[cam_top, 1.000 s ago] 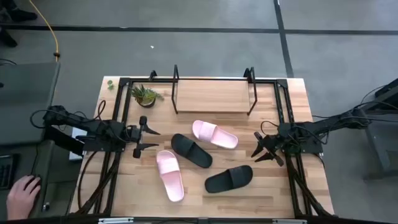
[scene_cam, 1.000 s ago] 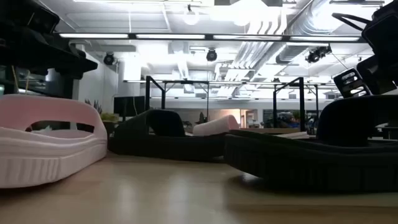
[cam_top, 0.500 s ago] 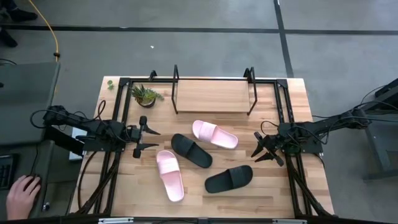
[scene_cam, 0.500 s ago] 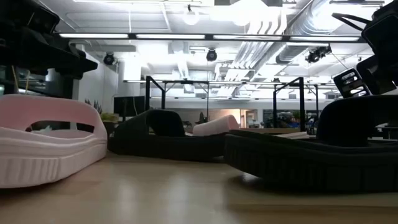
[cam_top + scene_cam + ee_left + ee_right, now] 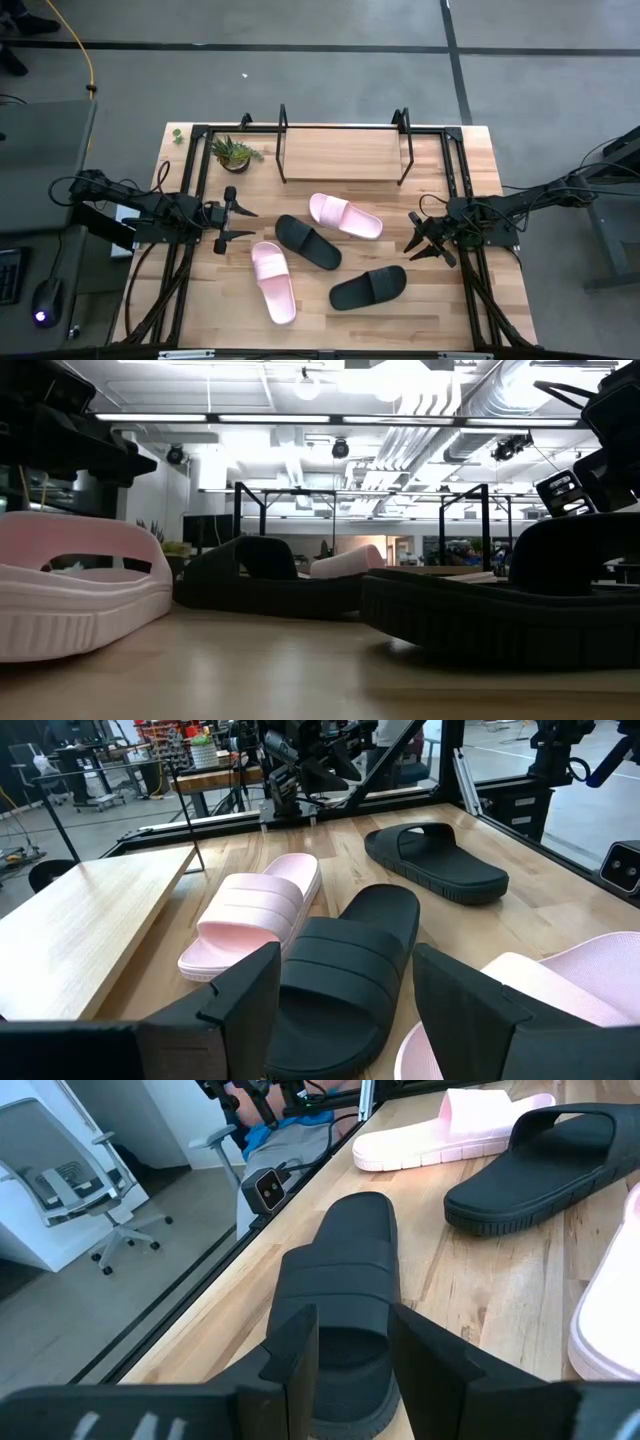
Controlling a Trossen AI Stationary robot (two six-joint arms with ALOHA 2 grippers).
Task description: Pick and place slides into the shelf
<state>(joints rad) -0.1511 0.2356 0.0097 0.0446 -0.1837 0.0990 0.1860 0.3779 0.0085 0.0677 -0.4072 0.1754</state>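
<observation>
Nothing on the table has changed (only a person's hand is gone from beside it): all four slides (image 5: 316, 242) still lie in front of the empty shelf (image 5: 342, 154), my left gripper (image 5: 247, 224) and right gripper (image 5: 413, 239) open, so picking hasn't begun.

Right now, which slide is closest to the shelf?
The pink slide lying just before the shelf; the other pink one and both black ones lie farther out.

1 camera looks straight down on the whole table (image 5: 440, 300); 1 sits at tabletop level facing the room; 2 wrist cameras face inward, sharing the central slides (image 5: 308, 241).
</observation>
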